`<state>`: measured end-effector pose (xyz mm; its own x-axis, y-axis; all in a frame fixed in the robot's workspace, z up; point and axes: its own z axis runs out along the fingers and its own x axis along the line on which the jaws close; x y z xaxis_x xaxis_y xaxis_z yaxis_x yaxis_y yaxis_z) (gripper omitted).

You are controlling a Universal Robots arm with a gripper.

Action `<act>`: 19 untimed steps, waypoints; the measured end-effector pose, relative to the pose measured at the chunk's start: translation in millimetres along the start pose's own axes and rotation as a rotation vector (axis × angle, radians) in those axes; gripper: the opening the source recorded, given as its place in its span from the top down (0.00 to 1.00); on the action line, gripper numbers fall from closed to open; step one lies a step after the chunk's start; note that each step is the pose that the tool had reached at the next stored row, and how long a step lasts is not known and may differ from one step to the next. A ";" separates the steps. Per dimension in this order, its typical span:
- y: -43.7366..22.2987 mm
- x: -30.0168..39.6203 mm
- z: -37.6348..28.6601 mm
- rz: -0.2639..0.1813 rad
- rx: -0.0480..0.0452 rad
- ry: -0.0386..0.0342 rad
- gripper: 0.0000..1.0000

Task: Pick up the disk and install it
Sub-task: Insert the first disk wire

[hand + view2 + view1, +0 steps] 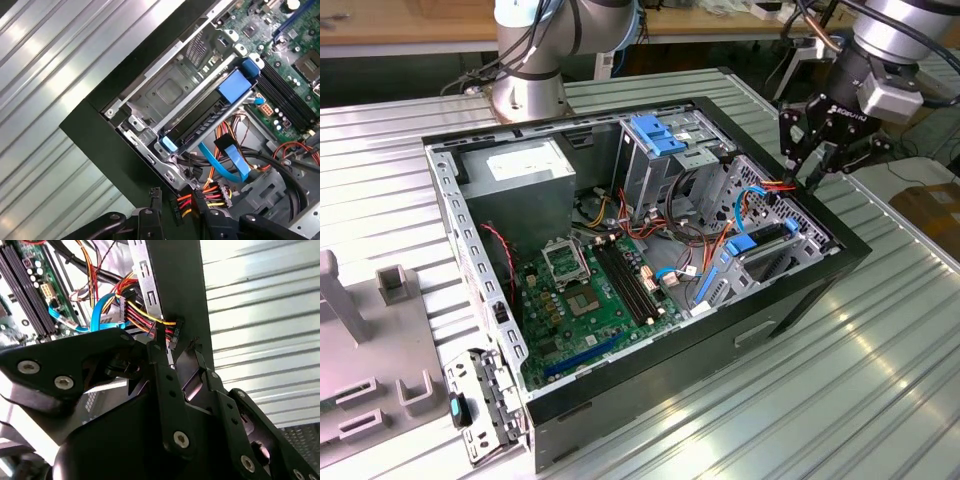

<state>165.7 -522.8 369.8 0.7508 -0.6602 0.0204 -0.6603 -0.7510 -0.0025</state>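
The disk (202,125) lies slotted in the drive bay at the case's corner, seen edge-on between a blue handle (233,85) and a light blue clip (167,145); in the exterior view the disk (765,242) sits by the case wall on that view's right. My gripper (803,180) hangs over that wall, fingers pointing down. In both wrist views my gripper (179,347) (176,197) stands open. A black power connector (176,206) with red, yellow and orange wires sits between the fingertips. The connector (171,332) hangs free beside the bay.
The open black computer case (800,300) rests on a ribbed metal table (880,380). Inside are a green motherboard (590,300), a grey power-supply box (525,170), a metal cage with a blue top (655,135) and loose blue and orange cables (235,160). A grey fixture (380,330) stands at the exterior view's left.
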 end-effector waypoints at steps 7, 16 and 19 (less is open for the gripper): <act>-7.4 -3.9 1.8 -0.083 0.0023 0.0014 0.63; -6.1 -3.1 5.2 -0.165 0.0121 0.0114 0.63; -5.6 -3.5 7.0 -0.165 0.0163 0.0170 0.63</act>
<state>166.8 -516.3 362.8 0.8486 -0.5276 0.0387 -0.5275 -0.8495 -0.0139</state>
